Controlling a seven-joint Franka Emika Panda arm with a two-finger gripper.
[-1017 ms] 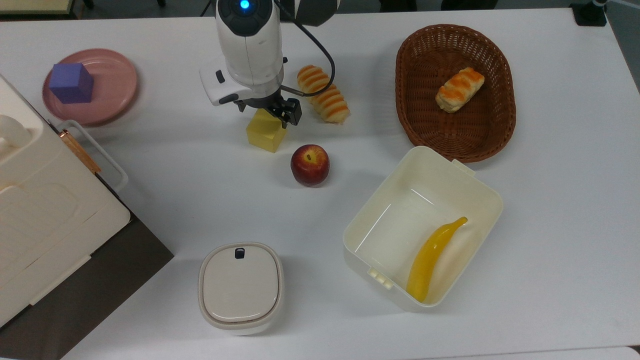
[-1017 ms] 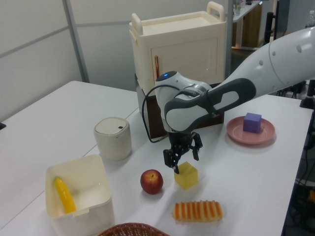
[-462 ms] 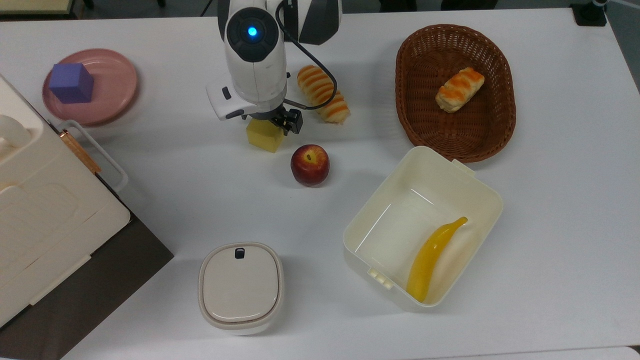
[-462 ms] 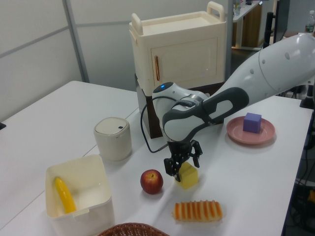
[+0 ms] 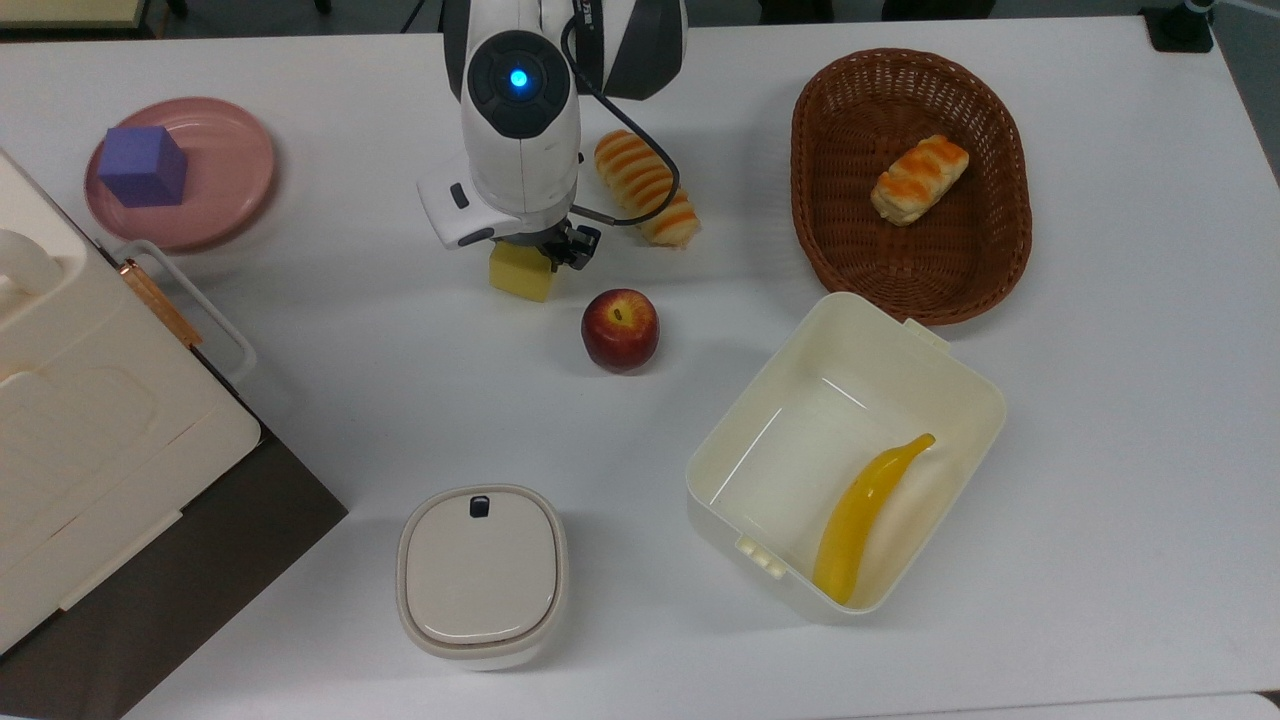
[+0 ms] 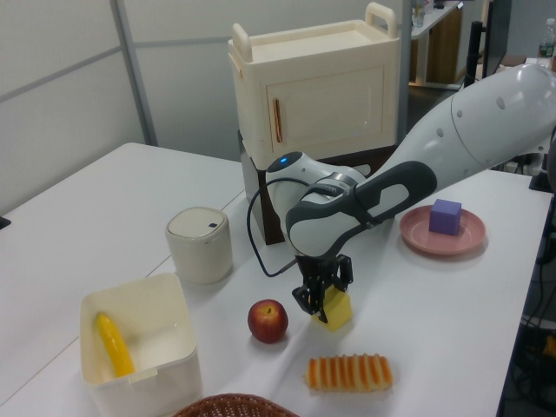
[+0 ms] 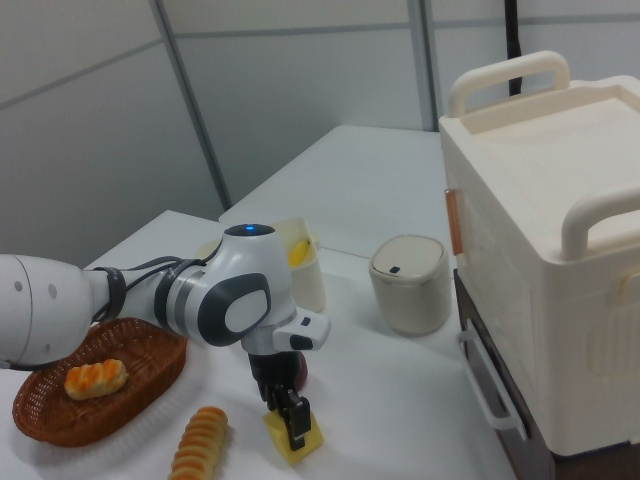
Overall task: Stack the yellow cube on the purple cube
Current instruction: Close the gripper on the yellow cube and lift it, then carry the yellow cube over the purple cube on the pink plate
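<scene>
While the purple cube (image 5: 143, 166) sits on a pink plate (image 5: 225, 170) near the top view's left edge, the gripper (image 5: 538, 258) is low over the yellow cube (image 5: 521, 272), which rests on the white worktop (image 5: 1100, 400). Its fingers (image 7: 295, 421) reach down along the cube's sides, and they press it. A red apple (image 5: 620, 330) lies just beside the cube, and a striped bread roll (image 5: 645, 187) lies near.
</scene>
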